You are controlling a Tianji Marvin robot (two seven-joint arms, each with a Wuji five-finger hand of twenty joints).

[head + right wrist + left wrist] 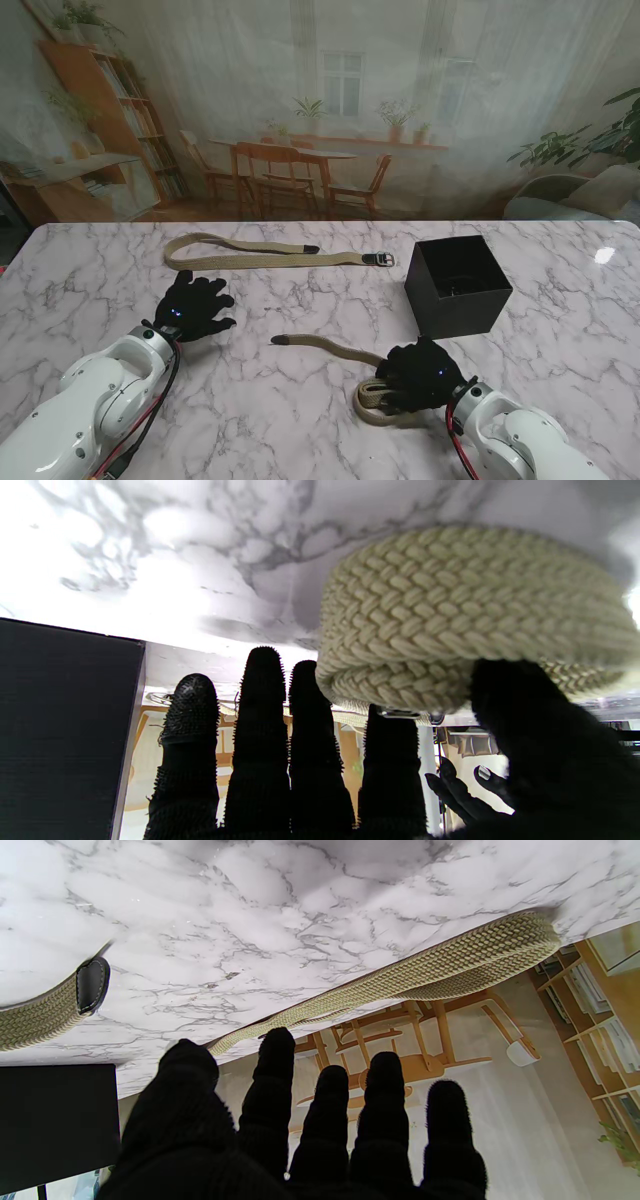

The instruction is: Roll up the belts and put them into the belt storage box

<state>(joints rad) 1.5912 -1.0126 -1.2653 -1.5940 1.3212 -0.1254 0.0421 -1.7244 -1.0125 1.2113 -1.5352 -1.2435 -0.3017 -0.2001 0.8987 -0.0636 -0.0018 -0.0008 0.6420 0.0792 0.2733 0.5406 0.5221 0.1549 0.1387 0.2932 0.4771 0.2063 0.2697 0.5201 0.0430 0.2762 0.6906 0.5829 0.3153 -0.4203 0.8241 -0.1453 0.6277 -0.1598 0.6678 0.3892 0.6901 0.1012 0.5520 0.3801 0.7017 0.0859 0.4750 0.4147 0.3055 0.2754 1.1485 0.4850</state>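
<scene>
Two woven khaki belts lie on the marble table. The far belt (270, 255) is stretched out flat, its metal buckle (380, 259) toward the box; its looped end (450, 965) shows in the left wrist view. The near belt is partly rolled into a coil (372, 402), and its dark-tipped tail (300, 343) trails to the left. My right hand (422, 375) rests on the coil (450, 615), with the thumb (530, 730) against it and the index finger behind it. My left hand (195, 305) is open with fingers spread, just nearer to me than the far belt and holding nothing. The black storage box (458, 285) stands open-topped, farther from me than my right hand.
The box wall (65, 720) is close beside my right hand's outer fingers. The near belt's leather tip (92, 985) and the box (55, 1120) appear in the left wrist view. The table's far edge (320, 222) meets a printed backdrop.
</scene>
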